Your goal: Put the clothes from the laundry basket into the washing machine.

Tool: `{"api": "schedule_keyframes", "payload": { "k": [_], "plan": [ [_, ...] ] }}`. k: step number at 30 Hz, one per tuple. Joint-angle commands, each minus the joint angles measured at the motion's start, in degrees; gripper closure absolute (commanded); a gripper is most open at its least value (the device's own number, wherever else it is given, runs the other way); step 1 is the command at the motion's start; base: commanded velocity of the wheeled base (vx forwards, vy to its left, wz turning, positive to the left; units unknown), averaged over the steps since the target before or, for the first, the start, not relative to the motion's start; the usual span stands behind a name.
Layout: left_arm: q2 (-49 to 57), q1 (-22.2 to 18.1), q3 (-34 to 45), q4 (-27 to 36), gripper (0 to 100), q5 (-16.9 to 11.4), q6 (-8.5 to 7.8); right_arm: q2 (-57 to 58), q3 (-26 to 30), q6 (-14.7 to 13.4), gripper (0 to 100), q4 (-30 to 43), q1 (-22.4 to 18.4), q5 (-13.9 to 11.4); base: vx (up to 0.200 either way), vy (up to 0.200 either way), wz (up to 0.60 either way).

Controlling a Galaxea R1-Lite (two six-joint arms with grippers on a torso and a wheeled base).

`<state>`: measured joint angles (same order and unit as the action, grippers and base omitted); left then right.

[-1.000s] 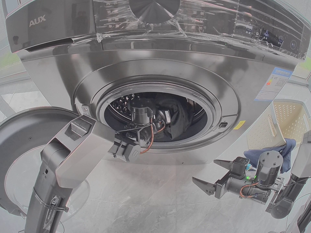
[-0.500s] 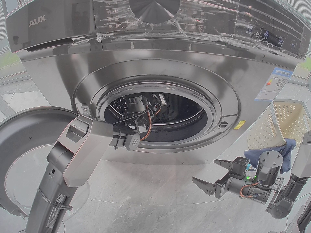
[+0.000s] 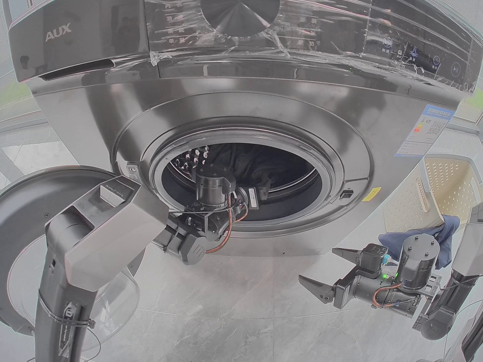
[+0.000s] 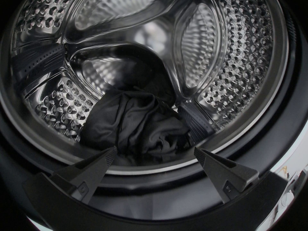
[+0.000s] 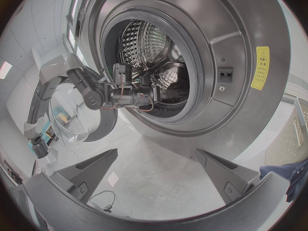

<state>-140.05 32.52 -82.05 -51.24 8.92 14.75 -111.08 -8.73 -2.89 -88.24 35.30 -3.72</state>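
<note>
Task partly done. Dark garment lies bunched at the bottom of the drum, toward the front lip, inside the washing machine. No fabric hangs over the door seal.

Left end effector sits at the mouth of the drum, fingers spread wide and released, with nothing between them. The garment is just beyond the fingertips, not touching them. Judgement: the drop of this piece is complete.

Left to do: blue garment is draped over the near rim of the laundry basket, which stands on the floor at the machine's right front corner. At least this one piece is not yet loaded. Basket interior mostly hidden, so can't tell whether more lies inside.

Right end effector hovers low over the floor, just beside the blue garment, pointing toward the machine. Fingers apart, released, empty. Judgement: next step is likely a grasp on the blue piece, then carrying it to the opening.

Door is swung fully open at the machine's left side, its glass bowl facing out, so the opening is unobstructed.

Surface and room: floor is glossy grey stone-look tile with thin joints. A thin cable lies on it. Machine front is dark brushed metal, and crinkled plastic film covers the control panel. Pale tiled wall behind the open door.
</note>
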Motion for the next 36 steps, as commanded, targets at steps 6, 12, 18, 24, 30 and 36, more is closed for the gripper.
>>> {"api": "schedule_keyframes", "payload": {
  "k": [6,12,18,24,30,36],
  "plan": [
    [4.7,1.0,1.7,-0.2,0,-1.2,-0.07,-0.1,-0.1,0.0,0,0.0,0.1,-0.1,0.0,0.0,0.0],
    [-2.7,-0.7,-8.7,2.3,0,-1.1,-0.51,-0.1,-0.1,0.0,0,0.0,0.1,-0.1,0.0,0.0,0.0],
    [-5.3,-0.4,-13.8,1.7,0,-1.1,-0.25,-0.2,0.0,-0.1,0,0.0,0.1,-0.1,0.0,0.0,0.0],
    [-4.7,0.0,-13.7,-0.3,100,-1.1,-0.25,-0.1,0.0,-0.1,0,0.0,-0.1,-0.1,0.0,0.0,0.0],
    [-3.1,1.2,-12.4,-1.0,100,-0.7,-0.34,-0.1,0.0,0.0,0,0.0,-0.1,-0.1,0.0,0.0,0.0],
    [-2.9,1.8,-11.4,-1.1,100,-0.3,-0.6,-0.2,-0.1,-0.1,0,0.0,0.1,0.0,0.0,0.0,0.0]
  ]
}}
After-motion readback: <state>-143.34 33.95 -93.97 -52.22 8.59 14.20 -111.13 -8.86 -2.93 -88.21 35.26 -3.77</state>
